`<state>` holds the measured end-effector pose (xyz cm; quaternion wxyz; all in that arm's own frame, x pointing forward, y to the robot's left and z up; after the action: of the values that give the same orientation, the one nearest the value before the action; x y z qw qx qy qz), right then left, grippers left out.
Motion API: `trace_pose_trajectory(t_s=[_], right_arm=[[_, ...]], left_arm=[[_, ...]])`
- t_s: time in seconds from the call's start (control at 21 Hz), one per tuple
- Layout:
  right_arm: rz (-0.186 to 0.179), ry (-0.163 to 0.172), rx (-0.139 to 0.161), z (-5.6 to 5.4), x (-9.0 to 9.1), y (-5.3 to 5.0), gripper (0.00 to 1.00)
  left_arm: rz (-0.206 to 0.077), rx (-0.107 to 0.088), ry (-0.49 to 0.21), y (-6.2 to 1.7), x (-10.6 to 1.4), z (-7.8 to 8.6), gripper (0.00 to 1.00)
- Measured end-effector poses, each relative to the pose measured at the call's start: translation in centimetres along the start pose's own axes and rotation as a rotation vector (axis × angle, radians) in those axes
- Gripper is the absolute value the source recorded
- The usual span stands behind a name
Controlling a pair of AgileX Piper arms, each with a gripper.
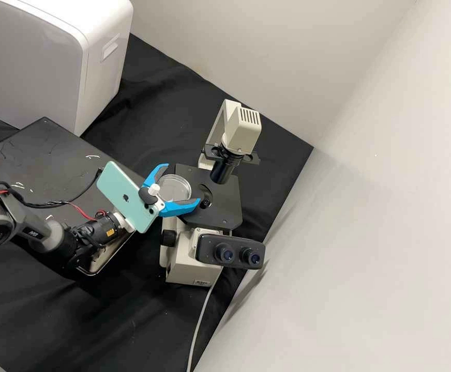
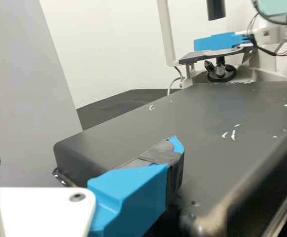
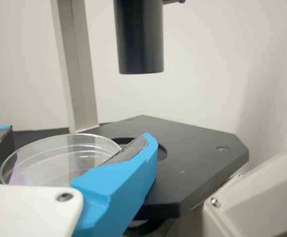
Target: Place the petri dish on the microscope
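A clear petri dish (image 1: 173,186) lies level between the blue fingers of my right gripper (image 1: 180,186), over the left part of the microscope's black stage (image 1: 226,206). In the right wrist view the dish (image 3: 59,154) sits between both pads of the right gripper (image 3: 74,148), just short of the stage (image 3: 197,153) opening and the dark condenser tube (image 3: 138,34) above it. I cannot tell whether the dish rests on the stage or hangs just above it. My left gripper (image 2: 79,158) stands open at the corner of a black slab (image 2: 222,113), far off to the left.
The beige microscope (image 1: 192,261) stands near the bench's right edge, eyepieces (image 1: 231,253) toward the front, cable (image 1: 199,320) trailing forward. A white appliance (image 1: 49,57) fills the back left. The scratched black slab (image 1: 44,155) lies under the right arm. A pale wall runs close on the right.
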<state>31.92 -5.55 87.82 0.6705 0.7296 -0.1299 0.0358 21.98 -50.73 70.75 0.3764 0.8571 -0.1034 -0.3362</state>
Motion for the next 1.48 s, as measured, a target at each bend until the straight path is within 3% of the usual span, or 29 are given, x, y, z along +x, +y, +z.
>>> trace_pose_trajectory(t_s=[0.29,0.76,0.86,1.48], right_arm=[[0.008,-0.012,-0.012,0.6,1.5,-0.2,0.0],[0.039,-0.017,-0.07,1.7,4.5,-0.5,0.0],[0.049,-0.016,-0.083,1.9,4.9,-0.5,0.0],[0.128,-0.001,-0.135,2.4,6.0,-1.6,0.0]], left_arm=[[-0.003,0.001,-0.008,-0.06,0.0,0.2,1.0],[-0.012,0.004,-0.008,-0.27,-0.2,0.3,1.0],[-0.013,0.019,-0.008,-0.3,-0.2,0.3,1.0],[-0.013,0.024,-0.008,-0.3,-0.2,0.3,1.0]])
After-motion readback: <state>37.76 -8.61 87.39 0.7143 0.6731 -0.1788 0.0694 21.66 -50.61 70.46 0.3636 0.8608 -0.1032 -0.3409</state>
